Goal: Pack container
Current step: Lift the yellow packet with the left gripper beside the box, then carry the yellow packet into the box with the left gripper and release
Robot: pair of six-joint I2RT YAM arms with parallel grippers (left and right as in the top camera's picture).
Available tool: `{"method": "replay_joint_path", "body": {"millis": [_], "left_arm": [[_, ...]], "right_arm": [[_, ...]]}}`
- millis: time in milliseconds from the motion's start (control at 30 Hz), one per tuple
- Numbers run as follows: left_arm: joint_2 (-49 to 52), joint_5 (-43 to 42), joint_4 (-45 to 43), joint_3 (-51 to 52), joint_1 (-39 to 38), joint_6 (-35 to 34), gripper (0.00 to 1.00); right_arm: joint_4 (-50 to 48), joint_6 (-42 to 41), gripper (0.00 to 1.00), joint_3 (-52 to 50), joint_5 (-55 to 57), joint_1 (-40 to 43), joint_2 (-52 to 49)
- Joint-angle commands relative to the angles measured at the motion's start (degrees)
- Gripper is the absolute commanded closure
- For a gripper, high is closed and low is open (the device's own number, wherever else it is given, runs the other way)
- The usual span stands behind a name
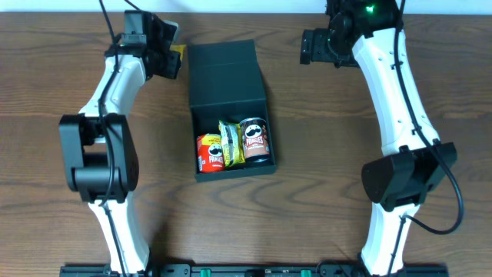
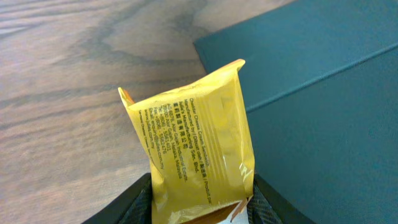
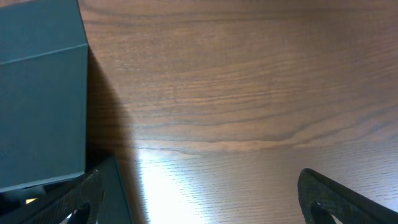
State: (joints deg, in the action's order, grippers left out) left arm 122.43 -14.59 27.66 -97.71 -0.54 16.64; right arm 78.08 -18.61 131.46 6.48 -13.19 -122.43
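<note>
The dark teal container (image 1: 227,77) lies mid-table with its flap lid folded back toward the far side. Inside stand a red chip can (image 1: 210,152), a brown chip can (image 1: 255,141) and a yellow packet (image 1: 231,142) between them. My left gripper (image 1: 171,58) is at the container's far left corner, shut on a yellow snack packet (image 2: 196,149) that sticks up between its fingers (image 2: 140,202), beside the teal lid (image 2: 323,93). My right gripper (image 1: 311,46) hovers open over bare wood, right of the container (image 3: 37,93), with nothing between its fingers (image 3: 336,196).
The table is brown wood (image 1: 330,138). Both white arms reach in from the near edge, one on each side of the container. Bare wood lies left and right of the box.
</note>
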Motion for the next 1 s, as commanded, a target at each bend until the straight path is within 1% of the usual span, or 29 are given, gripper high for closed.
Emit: {"method": "replay_joint_path", "body": {"millis": [0, 200, 400, 467, 567, 667, 733, 967], "left_arm": [[-3.65, 0.22, 2.43, -0.72, 0.09, -3.89, 0.55], [-7.98, -1.27, 9.22, -0.72, -0.15, -9.79, 0.56], [-11.52, -9.94, 20.52, -0.72, -1.4, -13.53, 0.57], [-11.67, -14.71, 26.47, -0.72, -2.14, -13.66, 0.57], [-11.67, -15.96, 33.59, -0.72, -2.99, -13.53, 0.58], [-11.67, -16.37, 37.33, -0.72, -3.23, -13.44, 0.59], [-11.67, -18.38, 39.56, -0.72, -3.26, -13.44, 0.6], [-11.67, -23.47, 44.06, -0.72, -3.26, -13.44, 0.62]], "right_arm": [[-0.35, 0.44, 0.01, 0.0, 0.83, 0.37, 0.26], [-0.55, 0.44, 0.01, 0.0, 0.81, 0.37, 0.26], [-0.55, 0.44, 0.01, 0.0, 0.81, 0.37, 0.28], [-0.55, 0.44, 0.01, 0.0, 0.81, 0.37, 0.26], [-0.55, 0.44, 0.01, 0.02, 0.81, 0.37, 0.26], [-0.55, 0.44, 0.01, 0.0, 0.81, 0.37, 0.28], [-0.55, 0.42, 0.01, 0.02, 0.81, 0.37, 0.28], [-0.63, 0.37, 0.01, 0.0, 0.81, 0.37, 0.26]]}}
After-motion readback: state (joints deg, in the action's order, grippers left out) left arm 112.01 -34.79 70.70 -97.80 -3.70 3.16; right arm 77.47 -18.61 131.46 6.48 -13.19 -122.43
